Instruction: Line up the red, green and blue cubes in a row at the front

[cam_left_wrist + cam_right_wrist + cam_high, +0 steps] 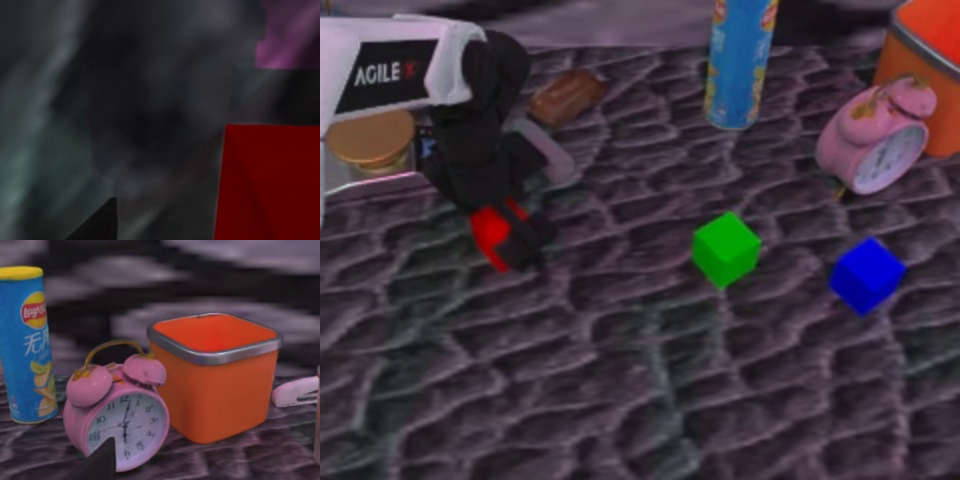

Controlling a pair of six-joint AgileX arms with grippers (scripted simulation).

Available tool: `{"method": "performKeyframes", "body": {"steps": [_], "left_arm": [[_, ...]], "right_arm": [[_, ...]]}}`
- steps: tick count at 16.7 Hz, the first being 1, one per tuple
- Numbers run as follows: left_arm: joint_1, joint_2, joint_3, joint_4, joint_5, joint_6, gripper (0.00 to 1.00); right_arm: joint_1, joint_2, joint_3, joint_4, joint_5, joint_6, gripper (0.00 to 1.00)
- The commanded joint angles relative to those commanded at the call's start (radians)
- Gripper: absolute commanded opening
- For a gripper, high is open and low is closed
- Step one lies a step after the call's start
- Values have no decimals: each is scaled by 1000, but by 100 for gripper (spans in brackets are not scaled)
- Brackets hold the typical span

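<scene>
Red cube [492,236] is at the table's left by the left gripper [510,235], open and not yet gripping it, while the green cube [726,249] and blue cube [867,274] lie apart to the right, so no row is judged formed yet

Three cubes sit on the counter [620,400]: one red cube [492,232] at the left, one green cube [726,248] in the middle, one blue cube [867,274] at the right. Farther back stand one pink alarm clock [880,140], one orange bin [925,60], one blue crisp tube [740,62] and one brown bar [564,96].
</scene>
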Motion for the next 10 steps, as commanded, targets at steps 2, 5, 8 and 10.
{"method": "performKeyframes", "body": {"steps": [2, 5, 8, 10], "left_arm": [[0, 0, 0, 0, 0, 0, 70], [0, 0, 0, 0, 0, 0, 47], [0, 0, 0, 0, 0, 0, 25], [0, 0, 0, 0, 0, 0, 10]], "right_arm": [[0, 0, 0, 0, 0, 0, 100], [0, 0, 0, 0, 0, 0, 100], [0, 0, 0, 0, 0, 0, 100], [0, 0, 0, 0, 0, 0, 100]]}}
